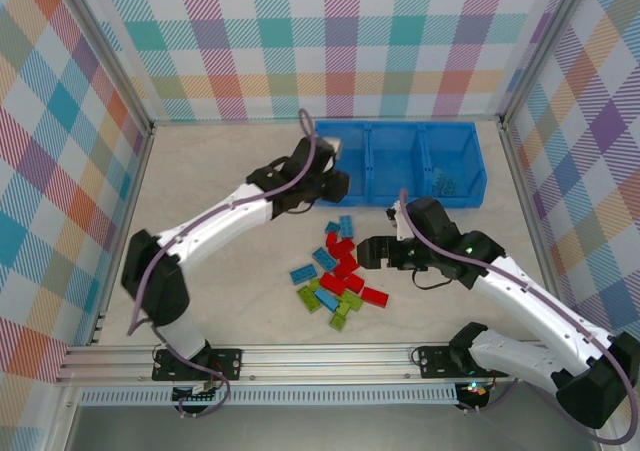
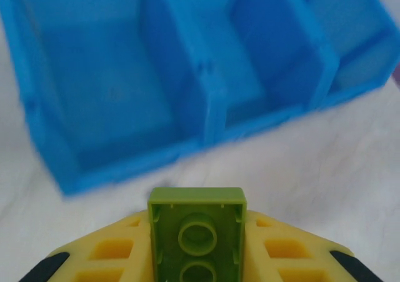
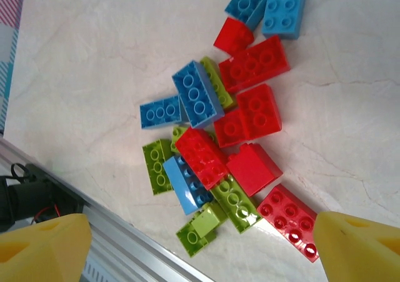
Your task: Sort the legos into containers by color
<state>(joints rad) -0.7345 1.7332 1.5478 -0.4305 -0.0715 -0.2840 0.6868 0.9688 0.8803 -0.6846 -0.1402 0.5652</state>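
Now the left fingers (image 2: 106,251) pinch a green lego (image 2: 197,235) near the blue bin (image 2: 206,100); the right fingers (image 3: 44,244) hang spread above the pile (image 3: 250,116).

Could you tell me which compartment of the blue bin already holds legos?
The right-hand compartment: blue legos lie in it; the other two show bare floors.
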